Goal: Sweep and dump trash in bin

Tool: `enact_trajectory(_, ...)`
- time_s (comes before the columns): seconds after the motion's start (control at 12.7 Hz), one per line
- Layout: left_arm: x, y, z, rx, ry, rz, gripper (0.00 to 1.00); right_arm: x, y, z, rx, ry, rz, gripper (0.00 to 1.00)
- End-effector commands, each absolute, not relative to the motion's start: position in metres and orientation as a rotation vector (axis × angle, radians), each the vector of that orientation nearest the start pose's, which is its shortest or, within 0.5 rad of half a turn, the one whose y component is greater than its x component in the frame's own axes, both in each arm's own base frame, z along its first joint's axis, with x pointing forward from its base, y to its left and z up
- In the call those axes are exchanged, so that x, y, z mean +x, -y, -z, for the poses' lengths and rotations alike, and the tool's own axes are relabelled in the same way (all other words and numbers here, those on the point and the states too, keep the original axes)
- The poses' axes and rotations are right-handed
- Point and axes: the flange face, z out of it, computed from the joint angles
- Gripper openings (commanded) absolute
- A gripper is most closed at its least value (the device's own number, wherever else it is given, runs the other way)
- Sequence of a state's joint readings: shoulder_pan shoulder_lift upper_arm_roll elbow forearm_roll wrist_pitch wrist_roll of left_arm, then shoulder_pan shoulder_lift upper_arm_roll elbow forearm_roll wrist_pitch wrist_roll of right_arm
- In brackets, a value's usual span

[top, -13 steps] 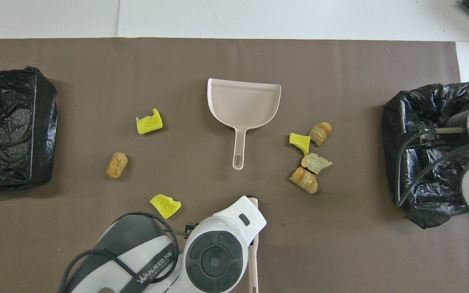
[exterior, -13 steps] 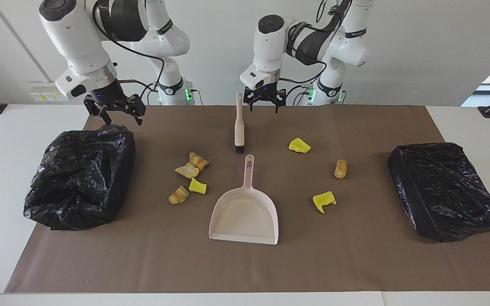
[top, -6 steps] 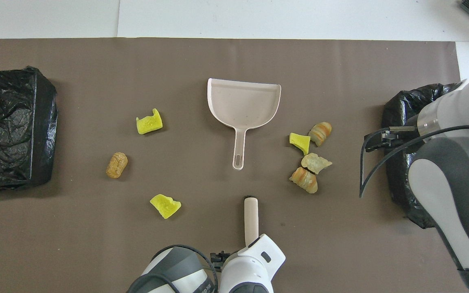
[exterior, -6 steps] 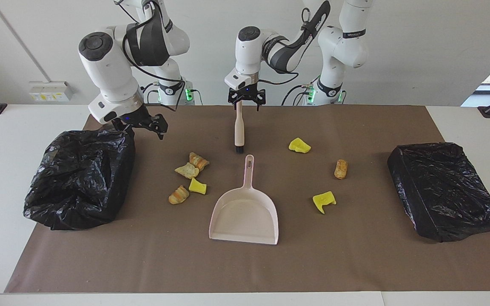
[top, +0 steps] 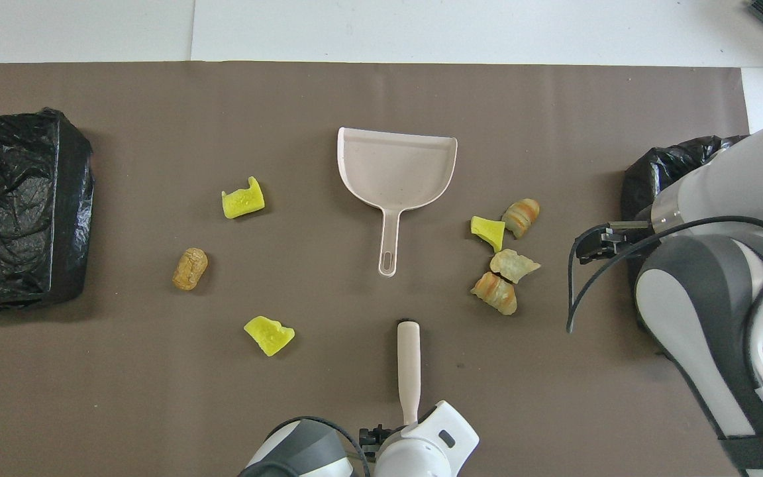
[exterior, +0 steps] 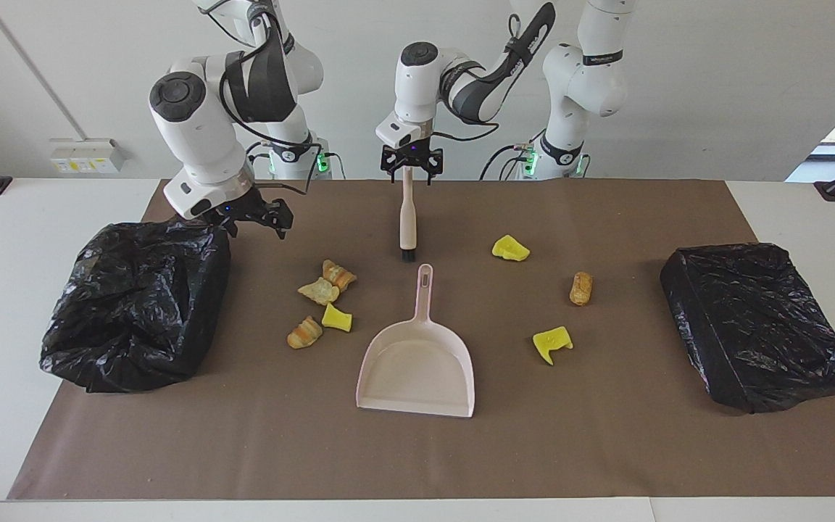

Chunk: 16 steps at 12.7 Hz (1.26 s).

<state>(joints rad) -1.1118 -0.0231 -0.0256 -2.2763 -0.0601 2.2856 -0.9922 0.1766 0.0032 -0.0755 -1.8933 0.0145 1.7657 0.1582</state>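
Observation:
Several bits of trash lie on the brown mat: yellow wedges [exterior: 510, 248] [top: 243, 199] and golden pastry lumps [exterior: 581, 288] [top: 189, 267], with a cluster [exterior: 321, 301] [top: 504, 258] toward the right arm's end. The pink dustpan [exterior: 417, 370] [top: 396, 165] lies mid-mat, handle toward the robots. The beige brush [exterior: 407, 217] [top: 408, 361] lies nearer the robots. My left gripper [exterior: 409, 171] stands open above the tip of the brush handle; the overhead view hides it under the wrist. My right gripper [exterior: 256, 219] hangs open beside the bin [exterior: 135, 297] [top: 660, 175], a black-bagged box.
A second black-wrapped box [exterior: 758, 322] [top: 17, 205] sits at the left arm's end of the mat [exterior: 606, 442]. White table borders the mat on all sides but the robots'. My right arm covers most of the bin in the overhead view.
My left gripper has swung from beside the brush to its handle tip and come down toward it. My right gripper has dropped and shifted off the bin's corner toward the mat's middle.

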Motion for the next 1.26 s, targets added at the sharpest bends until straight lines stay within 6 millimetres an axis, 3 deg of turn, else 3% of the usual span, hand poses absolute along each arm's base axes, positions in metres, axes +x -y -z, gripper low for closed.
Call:
enact_trajectory(0.0, 0.206, 0.474, -0.356, -3.192, -0.13, -0.054, 0.72, 0.538, -0.056, -0.487, -3.124, -0.128, -0.174, 1.0)
enact_trajectory(0.08, 0.205, 0.473, -0.355, -3.188, -0.13, -0.058, 0.64, 0.538, -0.057, -0.487, -3.124, -0.126, -0.172, 1.0)
enact_trajectory(0.16, 0.203, 0.473, -0.353, -3.181, -0.132, -0.063, 0.5, 0.538, -0.06, -0.487, -3.125, -0.118, -0.17, 1.0)
enact_trajectory(0.39, 0.195, 0.476, -0.343, -3.159, -0.152, -0.079, 0.48, 0.538, -0.06, -0.483, -3.124, -0.107, -0.158, 1.0)
enact_trajectory(0.47, 0.196, 0.475, -0.343, -3.155, -0.15, -0.083, 0.44, 0.538, -0.06, -0.483, -3.124, -0.107, -0.16, 1.0)
enact_trajectory(0.79, 0.196, 0.472, -0.347, -3.129, -0.166, -0.105, 0.0, 0.538, -0.061, -0.483, -3.125, -0.116, -0.158, 1.0)
enact_trajectory(1.02, 0.204, 0.464, -0.374, -3.08, -0.18, -0.136, 0.0, 0.547, -0.063, -0.487, -3.124, -0.131, -0.139, 1.0)
enact_trajectory(1.18, 0.22, 0.44, -0.392, -3.033, -0.195, -0.184, 0.0, 0.558, -0.084, -0.495, -3.118, -0.151, -0.105, 1.0)
